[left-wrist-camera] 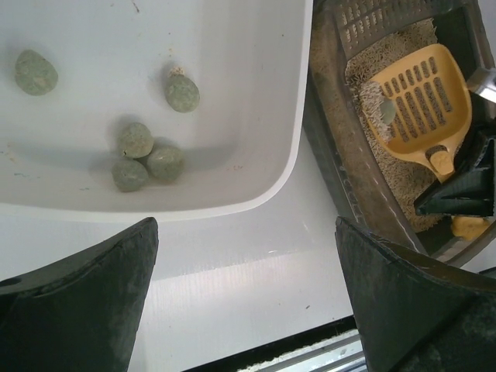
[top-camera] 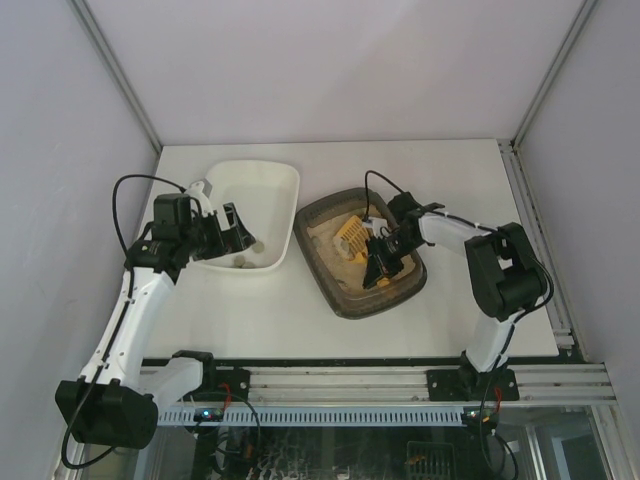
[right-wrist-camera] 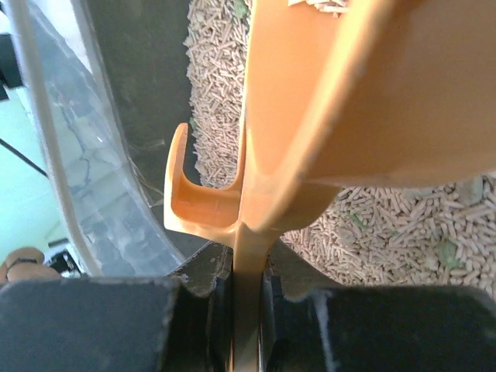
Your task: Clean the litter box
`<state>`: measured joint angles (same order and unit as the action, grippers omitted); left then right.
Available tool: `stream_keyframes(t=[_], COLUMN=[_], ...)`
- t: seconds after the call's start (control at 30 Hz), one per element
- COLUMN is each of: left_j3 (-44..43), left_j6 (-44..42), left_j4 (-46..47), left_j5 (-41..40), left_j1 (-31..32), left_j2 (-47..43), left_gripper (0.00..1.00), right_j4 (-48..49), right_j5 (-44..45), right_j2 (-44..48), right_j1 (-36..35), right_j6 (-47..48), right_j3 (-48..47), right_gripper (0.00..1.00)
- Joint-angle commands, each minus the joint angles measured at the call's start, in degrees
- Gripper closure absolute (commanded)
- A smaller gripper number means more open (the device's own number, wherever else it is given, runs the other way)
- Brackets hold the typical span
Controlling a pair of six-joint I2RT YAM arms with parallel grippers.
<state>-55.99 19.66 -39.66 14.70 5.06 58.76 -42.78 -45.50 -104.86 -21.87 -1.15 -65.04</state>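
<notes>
We see dark brown-olive litter box (left-wrist-camera: 327, 147), tan pellet litter (right-wrist-camera: 387, 225) flecked green, yellow-orange scoop (left-wrist-camera: 422, 97) with slot pattern. At its 9 o'clock, white tray (top-camera: 272, 185) holding mottled grey-green lumps (left-wrist-camera: 138, 142). Table (top-camera: 250, 320) white.

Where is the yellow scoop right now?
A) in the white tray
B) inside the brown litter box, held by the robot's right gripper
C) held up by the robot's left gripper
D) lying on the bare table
B: the right gripper is pinched shut on the handle of the yellow scoop, whose slotted head sits inside the litter box.
</notes>
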Motion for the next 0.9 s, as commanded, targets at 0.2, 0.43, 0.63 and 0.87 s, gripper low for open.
stream_keyframes(t=[0.2, 0.43, 0.63, 0.87], left_j3=[0.7, 2.1, 3.0, 3.9], left_j6=[-2.5, -3.3, -2.9, -3.0], left_j4=[-0.7, -1.2, -0.6, -0.1], left_j5=[-0.2, -1.6, -1.5, -1.8], left_j1=[-0.4, -0.3, -0.3, -0.3], left_j2=[-0.6, -0.7, -0.8, -1.5], left_gripper=[0.0, 0.0, 0.0, 0.0], right_j4=[12.7, 21.3, 25.8, 34.8], right_j5=[4.2, 4.9, -2.0, -10.3], right_j2=[7.7, 14.1, 19.3, 23.6], right_j1=[0.3, 0.5, 4.2, 7.4], right_j6=[-8.0, -9.7, -11.5, -16.5], right_j3=[2.4, 9.0, 13.4, 18.9], right_gripper=[1.0, 1.0, 1.0, 1.0])
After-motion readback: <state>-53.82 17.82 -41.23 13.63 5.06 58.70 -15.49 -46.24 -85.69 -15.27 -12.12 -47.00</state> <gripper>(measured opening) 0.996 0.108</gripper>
